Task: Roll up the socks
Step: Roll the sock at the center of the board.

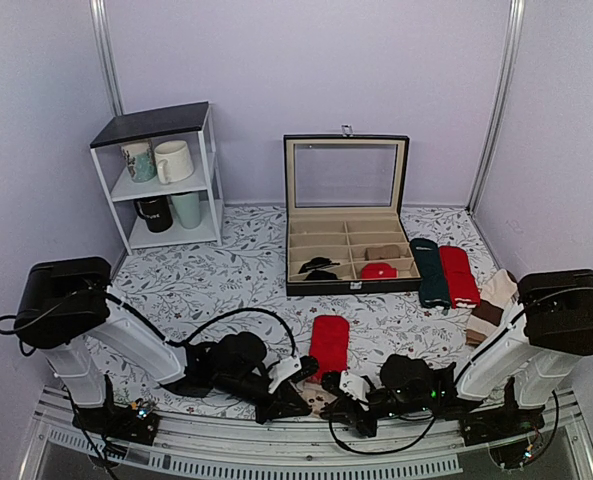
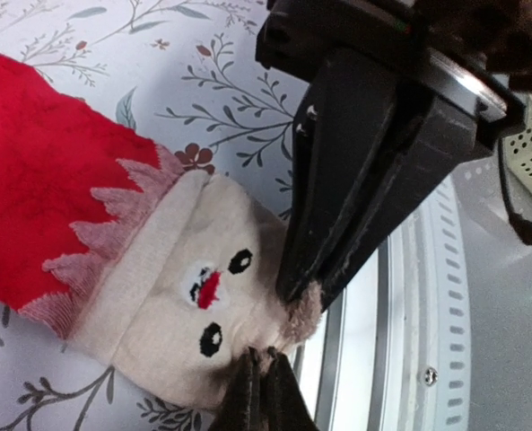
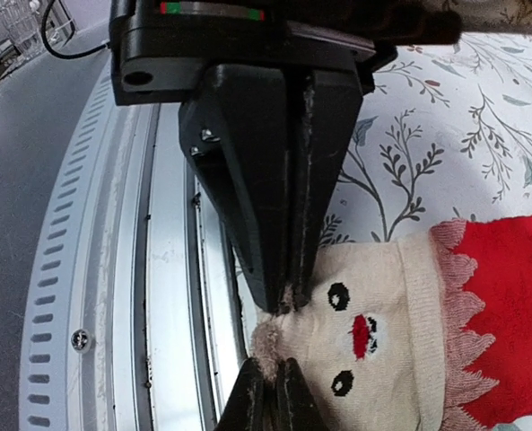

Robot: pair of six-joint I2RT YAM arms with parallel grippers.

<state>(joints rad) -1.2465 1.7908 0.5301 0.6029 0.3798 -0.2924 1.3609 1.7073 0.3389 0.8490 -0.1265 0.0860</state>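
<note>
The left gripper (image 2: pixel 298 293) pinches the beige, face-marked end of the socks (image 2: pixel 131 242) on the floral cloth (image 2: pixel 203 81).

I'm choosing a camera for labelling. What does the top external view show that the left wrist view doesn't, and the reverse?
Only top external: the shelf of mugs, the open case, and the dark green sock and plain red sock beside it. Only left wrist: a close view of the face marks on the beige end, and the left end effector shut on its tip. Both: the socks and the floral cloth.
</note>
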